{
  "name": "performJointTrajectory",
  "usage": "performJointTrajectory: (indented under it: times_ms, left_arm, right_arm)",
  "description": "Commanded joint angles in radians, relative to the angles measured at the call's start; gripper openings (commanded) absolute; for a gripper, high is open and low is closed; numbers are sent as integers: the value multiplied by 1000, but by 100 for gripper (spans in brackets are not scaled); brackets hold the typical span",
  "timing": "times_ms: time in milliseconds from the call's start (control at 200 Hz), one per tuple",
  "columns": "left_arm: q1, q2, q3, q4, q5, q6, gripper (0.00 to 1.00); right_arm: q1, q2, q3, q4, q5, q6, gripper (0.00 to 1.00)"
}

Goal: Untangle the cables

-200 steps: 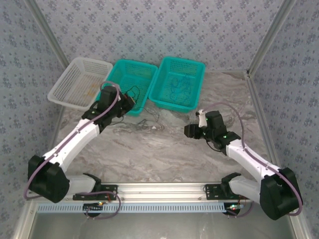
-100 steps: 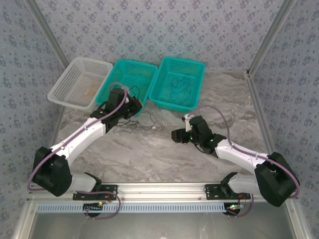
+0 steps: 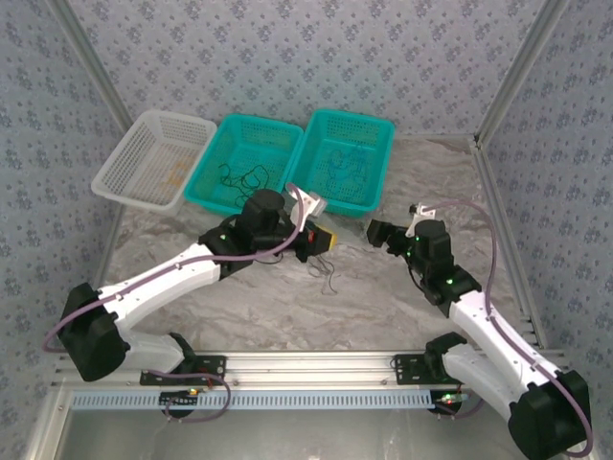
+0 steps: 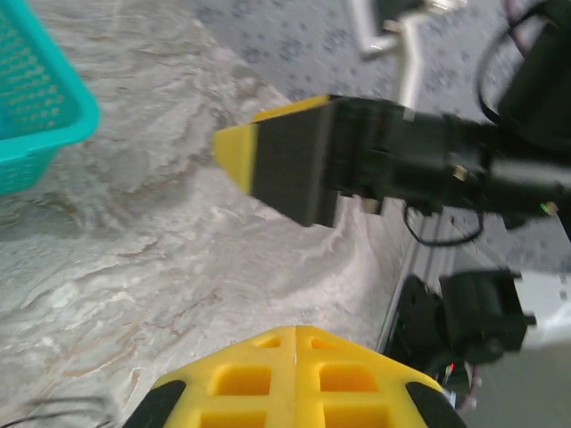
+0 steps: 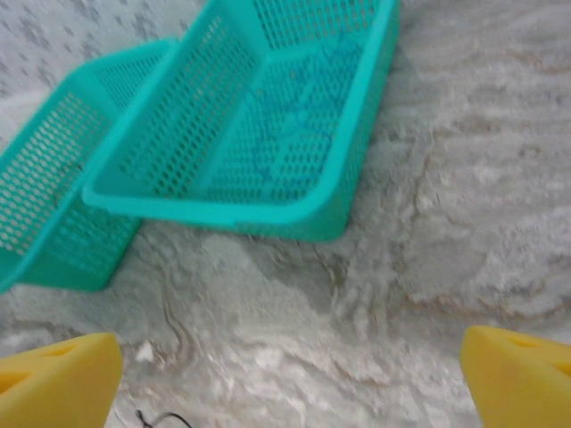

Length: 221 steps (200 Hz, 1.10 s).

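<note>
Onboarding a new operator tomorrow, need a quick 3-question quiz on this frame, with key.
1. Short answer: what thin thing trails over the table right by the left gripper?
2. True or false: the right gripper has its jaws wide open.
3. Pick one: the blue cables are A) on the table, B) in the right teal basket, C) in the left gripper.

Key
1. A dark cable, a loose squiggly strand.
2. True. In the right wrist view its yellow fingertips sit far apart.
3. B.
</note>
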Motion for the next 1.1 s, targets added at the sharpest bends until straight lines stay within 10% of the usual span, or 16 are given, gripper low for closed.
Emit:
performJointTrajectory:
  times_ms: [0, 160, 315, 715, 1099]
  left_arm:
    - [6, -14, -47, 1, 50, 142, 0]
    - [8, -25, -127, 29, -10, 147, 0]
    - [7, 5, -162, 54, -34, 129, 0]
    - [7, 32, -156, 62, -42, 121, 0]
    - [7, 46, -148, 63, -52, 112, 0]
  right_arm:
    - [0, 55, 15, -120, -58, 0, 96]
    - [60, 202, 46, -133, -195, -13, 76]
    - [174, 299, 107, -251, -73, 29, 60]
    - [178, 287, 56, -232, -256, -2, 43]
    - [291, 318, 78, -256, -184, 163, 30]
